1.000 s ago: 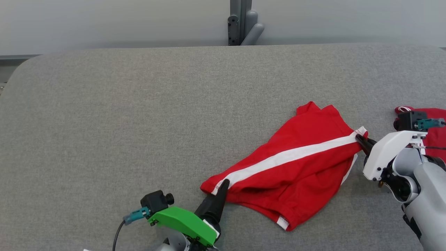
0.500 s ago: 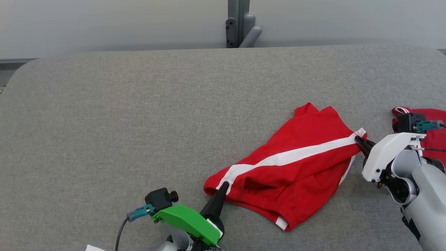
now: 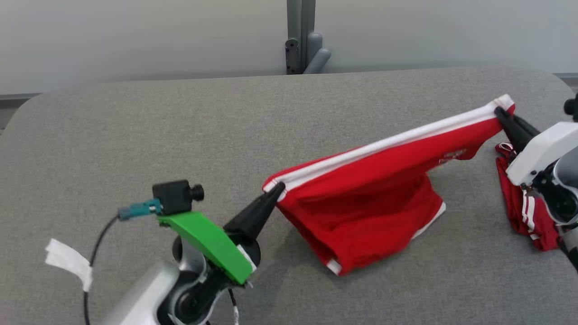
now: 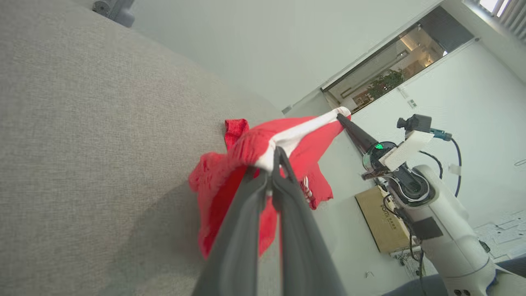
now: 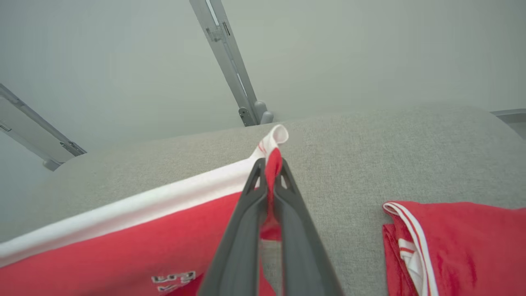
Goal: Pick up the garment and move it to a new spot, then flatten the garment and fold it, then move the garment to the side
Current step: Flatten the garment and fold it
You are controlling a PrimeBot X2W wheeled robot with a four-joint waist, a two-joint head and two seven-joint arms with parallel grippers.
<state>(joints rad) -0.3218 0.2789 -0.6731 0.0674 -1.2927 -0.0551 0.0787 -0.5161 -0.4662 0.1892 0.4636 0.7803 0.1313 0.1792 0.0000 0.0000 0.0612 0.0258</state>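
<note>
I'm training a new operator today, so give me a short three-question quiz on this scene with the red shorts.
1. True or false: the left gripper is shut on a corner of the red shorts.
2. What lies on the grey table beside the right gripper? A: another red garment; B: a towel; C: a box.
3. Fill in: the stripe stretched between both grippers is ____.
Key: 1 true; 2 A; 3 white.
</note>
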